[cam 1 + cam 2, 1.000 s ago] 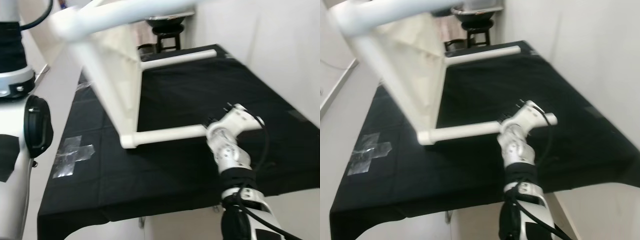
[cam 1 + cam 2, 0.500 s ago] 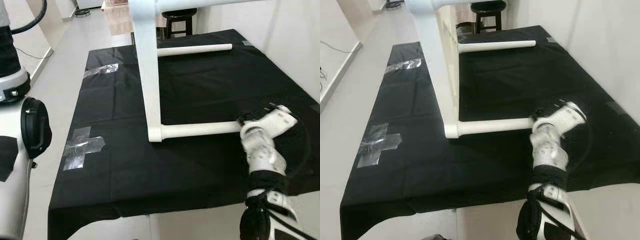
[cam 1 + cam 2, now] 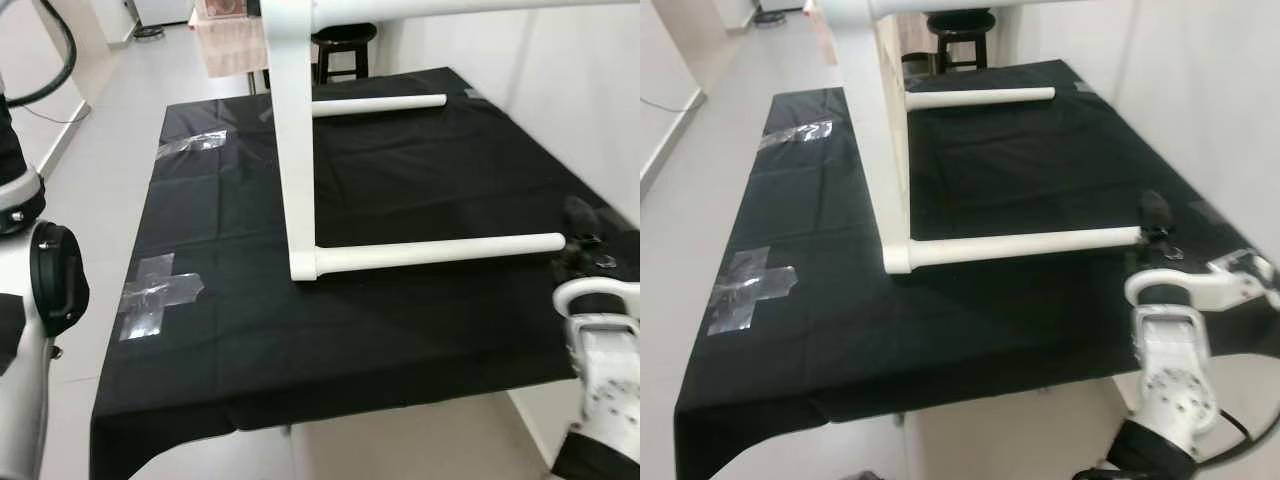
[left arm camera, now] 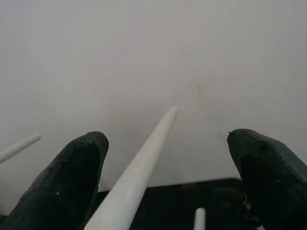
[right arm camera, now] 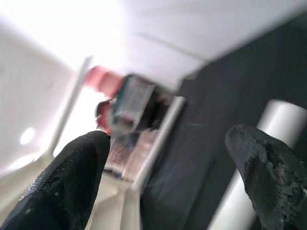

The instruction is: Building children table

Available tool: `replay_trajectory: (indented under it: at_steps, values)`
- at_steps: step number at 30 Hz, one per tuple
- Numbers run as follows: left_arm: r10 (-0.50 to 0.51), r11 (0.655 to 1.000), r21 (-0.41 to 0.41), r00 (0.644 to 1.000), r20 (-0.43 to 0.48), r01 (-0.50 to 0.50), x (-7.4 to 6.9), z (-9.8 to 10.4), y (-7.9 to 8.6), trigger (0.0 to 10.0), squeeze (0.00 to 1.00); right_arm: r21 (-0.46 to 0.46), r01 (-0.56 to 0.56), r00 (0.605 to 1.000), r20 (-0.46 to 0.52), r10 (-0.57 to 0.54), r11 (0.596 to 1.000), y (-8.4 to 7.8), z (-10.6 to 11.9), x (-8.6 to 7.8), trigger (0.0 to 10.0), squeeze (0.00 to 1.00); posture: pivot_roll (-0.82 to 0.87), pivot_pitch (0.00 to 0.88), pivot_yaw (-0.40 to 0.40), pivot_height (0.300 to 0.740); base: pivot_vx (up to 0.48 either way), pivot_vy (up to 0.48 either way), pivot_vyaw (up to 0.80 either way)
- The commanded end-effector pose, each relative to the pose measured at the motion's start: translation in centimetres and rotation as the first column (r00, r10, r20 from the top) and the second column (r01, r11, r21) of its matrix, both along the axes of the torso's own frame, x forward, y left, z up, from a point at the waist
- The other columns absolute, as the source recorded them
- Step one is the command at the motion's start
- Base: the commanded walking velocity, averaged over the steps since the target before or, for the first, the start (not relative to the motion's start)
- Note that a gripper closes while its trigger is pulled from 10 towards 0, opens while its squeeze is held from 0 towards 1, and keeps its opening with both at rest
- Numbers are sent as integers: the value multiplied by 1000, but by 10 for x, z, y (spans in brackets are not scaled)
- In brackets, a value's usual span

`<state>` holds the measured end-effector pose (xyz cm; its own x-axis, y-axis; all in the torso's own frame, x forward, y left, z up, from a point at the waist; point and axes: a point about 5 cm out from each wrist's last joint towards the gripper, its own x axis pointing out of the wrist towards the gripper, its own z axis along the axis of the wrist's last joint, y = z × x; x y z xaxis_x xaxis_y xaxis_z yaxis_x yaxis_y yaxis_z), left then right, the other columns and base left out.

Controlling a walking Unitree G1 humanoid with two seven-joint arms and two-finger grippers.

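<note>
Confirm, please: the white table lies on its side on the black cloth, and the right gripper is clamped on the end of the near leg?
Not quite. In the right eye view the right gripper is beside the tip of the near leg, open. The white table does lie on its side on the black cloth.

White wall rt, pale floor, black stool bkgd.

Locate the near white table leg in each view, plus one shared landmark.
Left eye: near leg lies across mid-frame on the black cloth.
Right eye: near leg, mid-frame.
Left wrist: cannot tell which leg.
Right wrist: blurred white cylinder, probably it.
Landmark: tape cross.
</note>
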<state>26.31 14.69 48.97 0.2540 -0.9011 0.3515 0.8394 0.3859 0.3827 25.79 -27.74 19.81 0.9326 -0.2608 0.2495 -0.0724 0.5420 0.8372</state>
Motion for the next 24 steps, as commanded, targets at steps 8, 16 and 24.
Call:
replay_trajectory:
  at_steps: [8,16,24]
  values:
    - [-314,923,133,908,-277,360,-13,-126,-23,10000,0,-293,-136,990,-4,141,946,47,22,21,10000,0,7,108,27,740,0,0,0]
    - [-213,976,-55,886,-413,209,-6,-186,-31,10000,0,-471,-152,988,-100,119,869,58,19,40,10000,0,23,107,5,740,0,0,0]
    - [73,958,-193,829,-554,-213,6,-238,-35,10000,0,-692,-71,980,-182,-78,718,52,12,50,10000,0,23,105,-3,740,0,-282,0]
